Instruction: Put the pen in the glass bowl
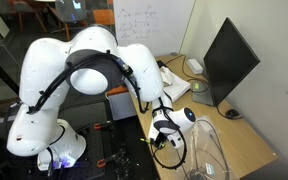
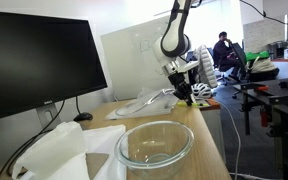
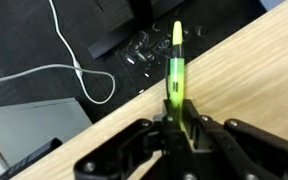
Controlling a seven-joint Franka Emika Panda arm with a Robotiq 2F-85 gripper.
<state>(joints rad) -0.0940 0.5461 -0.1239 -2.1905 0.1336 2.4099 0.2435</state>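
In the wrist view my gripper (image 3: 177,122) is shut on the pen (image 3: 175,62), a slim yellow-green stick that juts out ahead of the fingers over the edge of the wooden table (image 3: 244,80). In an exterior view the gripper (image 2: 182,90) hangs above the far end of the table, and the round clear glass bowl (image 2: 155,146) sits on the table close to the camera, well apart from the gripper. In an exterior view the gripper (image 1: 165,136) is above the table's near end, and the bowl (image 1: 207,163) lies at the far end, faint.
A black monitor (image 2: 34,65) stands along one side of the table, also in an exterior view (image 1: 228,62). Crumpled white cloth (image 2: 59,155) lies next to the bowl. A whiteboard (image 2: 134,55) stands behind. A white cable (image 3: 74,70) loops on the dark floor below the table edge.
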